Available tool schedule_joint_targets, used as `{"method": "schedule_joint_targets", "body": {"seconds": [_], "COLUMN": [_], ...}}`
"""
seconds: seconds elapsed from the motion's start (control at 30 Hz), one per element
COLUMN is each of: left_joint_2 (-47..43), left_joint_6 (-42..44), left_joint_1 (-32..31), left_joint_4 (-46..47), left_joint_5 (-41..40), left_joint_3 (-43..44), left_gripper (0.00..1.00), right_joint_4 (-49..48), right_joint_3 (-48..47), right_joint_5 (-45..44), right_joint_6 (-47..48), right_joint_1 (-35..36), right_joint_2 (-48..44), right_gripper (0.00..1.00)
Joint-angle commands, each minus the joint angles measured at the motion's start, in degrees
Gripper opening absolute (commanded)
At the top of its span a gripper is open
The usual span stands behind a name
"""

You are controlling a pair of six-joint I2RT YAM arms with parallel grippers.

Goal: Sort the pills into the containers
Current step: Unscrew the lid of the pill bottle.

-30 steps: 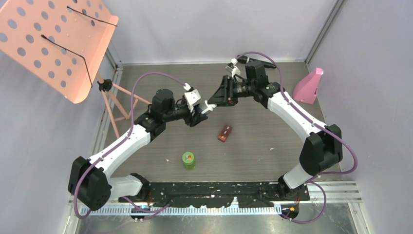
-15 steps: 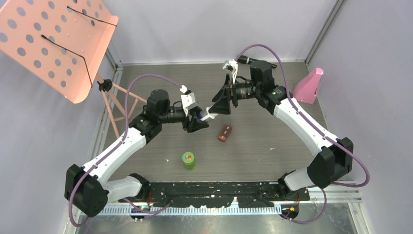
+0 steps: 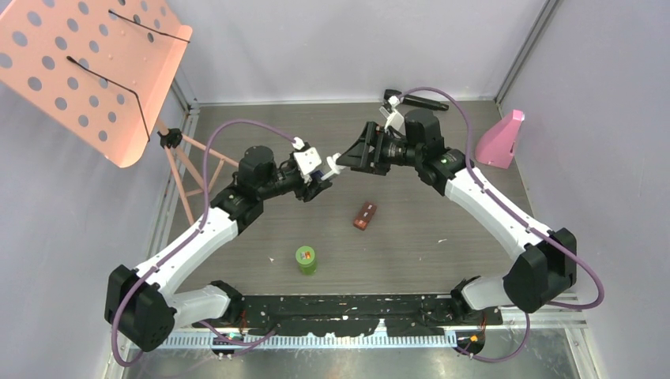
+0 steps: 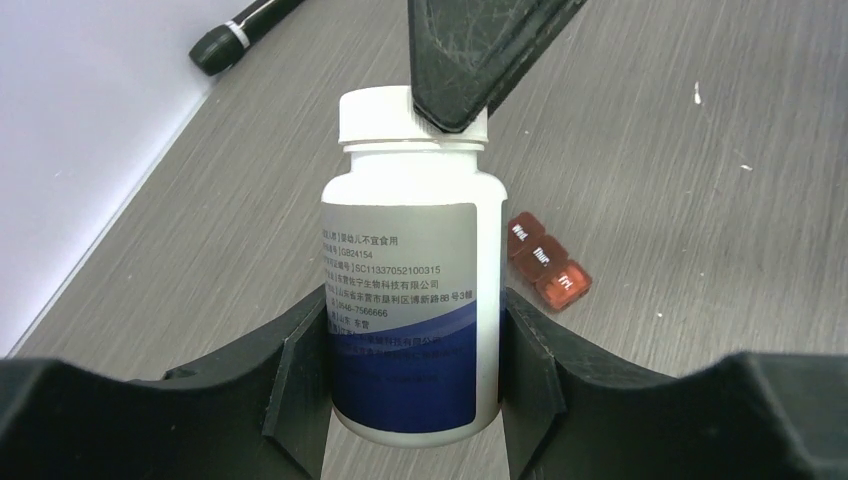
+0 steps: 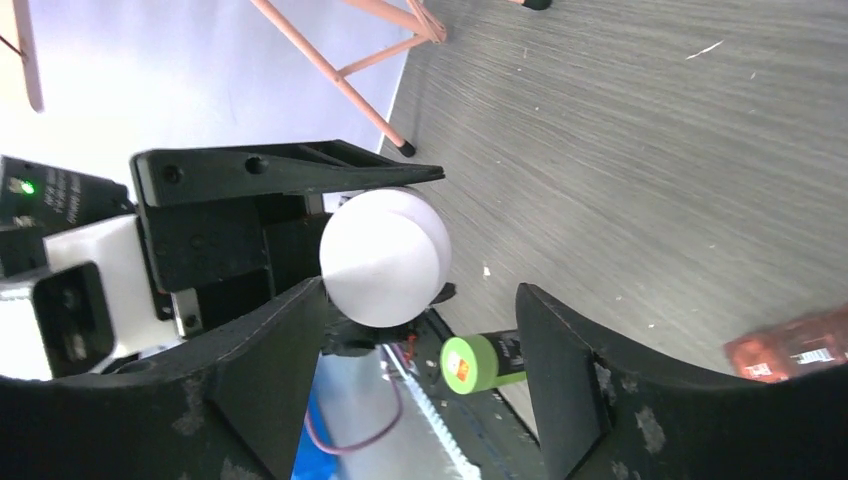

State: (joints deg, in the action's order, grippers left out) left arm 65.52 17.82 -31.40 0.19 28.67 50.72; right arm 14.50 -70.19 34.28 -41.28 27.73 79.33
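Observation:
My left gripper point(image 4: 412, 370) is shut on a white bottle point(image 4: 410, 300) with a blue-banded label, held above the table point(image 3: 330, 167). Its white cap point(image 5: 385, 255) sits between the jaws of my open right gripper point(image 5: 420, 290), close against one finger and with a wide gap to the other. That right finger point(image 4: 450, 60) overlaps the cap in the left wrist view. In the top view my right gripper point(image 3: 351, 154) faces my left gripper point(image 3: 318, 178). The green-lidded bottle point(image 3: 306, 259) stands near the front. The brown case point(image 3: 364, 215) lies mid-table. No pills show.
A pink perforated music stand point(image 3: 87, 63) rises at the back left, its legs on the table. A pink wedge-shaped object point(image 3: 500, 139) stands at the right edge. A black microphone point(image 3: 419, 101) lies along the back wall.
My right gripper's jaws have widened around the bottle's cap and its wrist has turned. My left gripper keeps its hold and has shifted slightly with the bottle.

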Motion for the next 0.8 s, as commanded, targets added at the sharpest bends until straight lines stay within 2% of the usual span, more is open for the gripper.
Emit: {"method": "schedule_joint_targets", "body": {"seconds": [0.0, 0.23, 0.3, 0.37, 0.47, 0.57, 0.63, 0.67, 0.77], "left_joint_2": [-1.69, -2.65, -2.53, -2.48, -2.49, -2.44, -2.35, -2.28, -2.24], "left_joint_6": [1.73, 1.08, 0.93, 0.54, 0.22, 0.02, -0.19, -0.29, -0.81], "left_joint_1": [-0.22, -0.24, -0.24, -0.24, -0.24, -0.24, -0.24, -0.24, -0.24], "left_joint_4": [3.98, 2.92, 2.89, 2.55, 1.18, 1.02, 1.02, 1.04, 0.94], "left_joint_5": [-2.50, -2.15, -2.21, -2.41, -2.75, -3.58, -3.74, -3.93, -4.75], "left_joint_3": [-0.46, -0.82, -0.56, 0.01, 1.06, 1.20, 1.14, 1.20, 1.22], "left_gripper": [0.00, 0.00, 0.00, 0.00, 0.00, 0.00, 0.00, 0.00, 0.00], "right_joint_4": [-8.27, -12.59, -10.84, -7.01, -3.36, -2.12, -2.03, -2.03, -3.37], "right_joint_3": [0.83, 0.17, -1.44, -4.76, -8.01, -8.53, -8.16, -7.75, -6.69], "right_joint_5": [-4.13, -1.96, -0.66, 2.94, 3.33, 4.26, 4.15, 4.10, 4.77], "right_joint_6": [-12.06, -15.75, -15.18, -12.64, -9.52, -8.90, -8.79, -8.88, -9.88], "right_joint_1": [0.40, 1.34, 1.54, 1.65, 1.98, 2.05, 2.07, 2.07, 2.07], "right_joint_2": [-1.65, 0.72, 2.48, 4.79, 5.58, 5.76, 5.67, 5.62, 5.45], "right_gripper": [0.74, 0.76, 0.63, 0.59, 0.63, 0.72, 0.73, 0.71, 0.55]}}
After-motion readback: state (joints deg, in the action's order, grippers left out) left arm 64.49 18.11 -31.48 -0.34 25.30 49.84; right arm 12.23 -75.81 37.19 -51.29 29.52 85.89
